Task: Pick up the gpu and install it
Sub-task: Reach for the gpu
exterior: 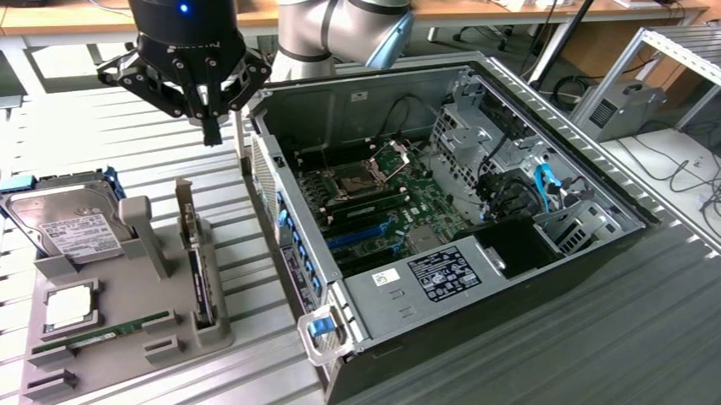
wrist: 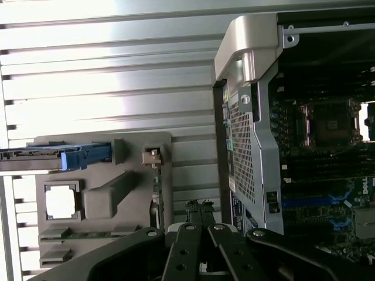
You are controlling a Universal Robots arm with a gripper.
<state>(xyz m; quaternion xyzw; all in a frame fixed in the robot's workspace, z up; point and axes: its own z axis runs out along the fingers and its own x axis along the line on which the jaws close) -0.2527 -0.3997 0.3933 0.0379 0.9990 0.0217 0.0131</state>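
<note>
The end effector [exterior: 211, 131] hangs above the slatted bench [exterior: 101, 135] with its black fingers pressed together into a single tip, gripping nothing. In the wrist view the same fingers [wrist: 199, 213] meet in a closed point.

The gpu [exterior: 199, 274] is below it and toward the near side of the exterior view, well apart from the fingertips. It stands on edge in a slot of the grey tray [exterior: 118, 367], with its silver bracket end nearest the end effector. Its long axis runs away from the end effector along the tray, roughly parallel to the side of the open computer case [exterior: 338, 101]. The case sits just beside the tray on the exterior view's right.

A hard drive [exterior: 70, 229] rests on the tray on the far side of the card from the case. The card is not yet lifted, so reaching it looks like a move down and toward the near side.
</note>
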